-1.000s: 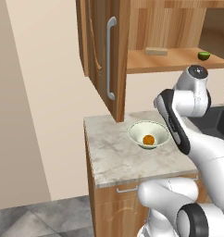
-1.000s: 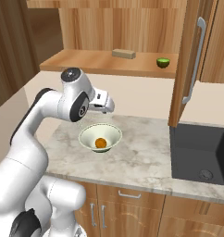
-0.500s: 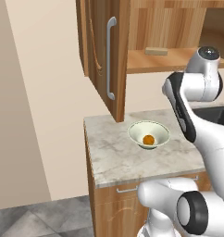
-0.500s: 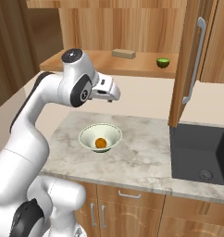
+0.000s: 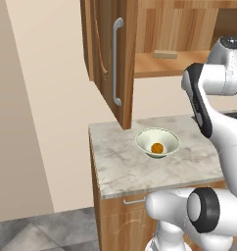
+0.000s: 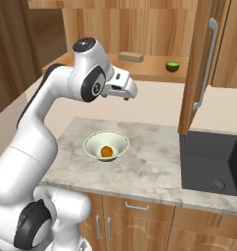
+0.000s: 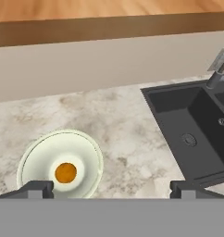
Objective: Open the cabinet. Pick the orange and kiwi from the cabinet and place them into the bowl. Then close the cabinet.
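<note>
The gripper (image 7: 112,187) hung above the counter (image 6: 150,166) with jaws spread wide, holding nothing; the orange (image 6: 106,151) lay in the bowl (image 6: 106,145), the kiwi (image 6: 173,66) on the open cabinet's (image 6: 201,73) shelf.

A: From the left base view, what can't you make out?
B: The arm (image 5: 208,93) covers the right of the cabinet (image 5: 154,63) shelf, so the kiwi (image 6: 173,66) is hidden there.
A: And the sink (image 7: 197,129)?
B: In the hand view the picture's right edge cuts it off, faucet (image 7: 219,69) too.
</note>
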